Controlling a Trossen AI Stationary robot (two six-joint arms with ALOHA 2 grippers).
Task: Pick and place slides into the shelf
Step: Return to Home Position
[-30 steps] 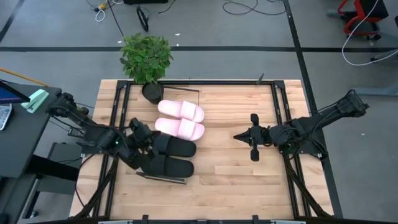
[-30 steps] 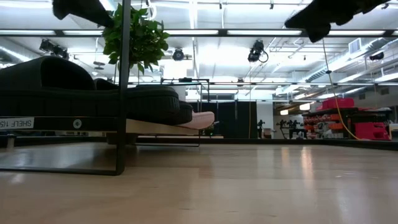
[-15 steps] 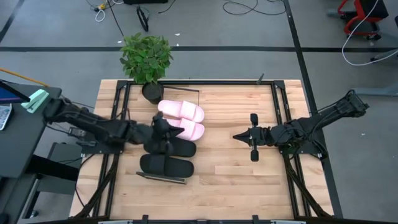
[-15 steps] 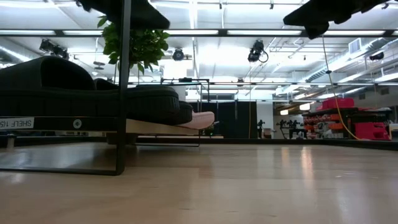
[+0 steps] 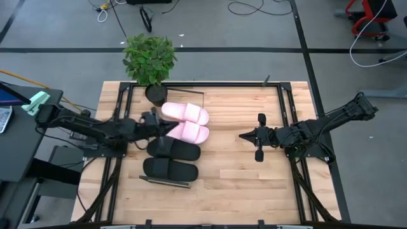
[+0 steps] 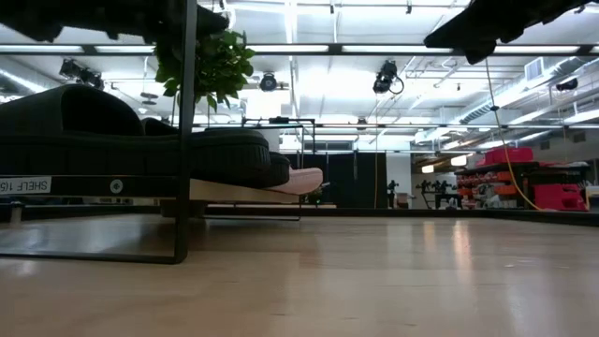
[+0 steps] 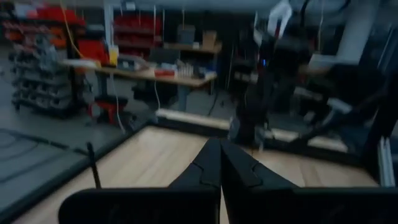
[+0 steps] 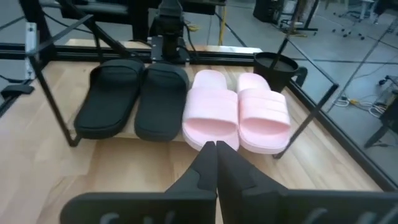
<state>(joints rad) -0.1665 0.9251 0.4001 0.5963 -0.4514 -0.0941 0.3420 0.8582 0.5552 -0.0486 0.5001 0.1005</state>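
Pink and black, all four wide-strap slide sandals lay side by side in the high view. The two pale pink slides [image 5: 186,113] were nearest the green potted plant [image 5: 149,58], and next to them lay the two black slides [image 5: 172,170]. My left gripper [image 5: 164,126] hung above them, over the second pink one. My right gripper [image 5: 242,137] waited well apart, over bare table. To go home, I judged I should lift first. Then I should pull straight back, so I would not bump a slide or the thin dark frame. My arm hid part of the middle slides.

In the low view the long light-wood shelf [image 6: 243,192] held the slides. One black slide blocked most of the others, and both my arms were cut off at the top.

My left wrist view was blurry. My dark fingers [image 7: 202,171] were pressed together, holding nothing. No slides showed there.

My right wrist view showed all four slides in a row on the shelf. Those fingers [image 8: 202,171] were pressed together too, and empty.
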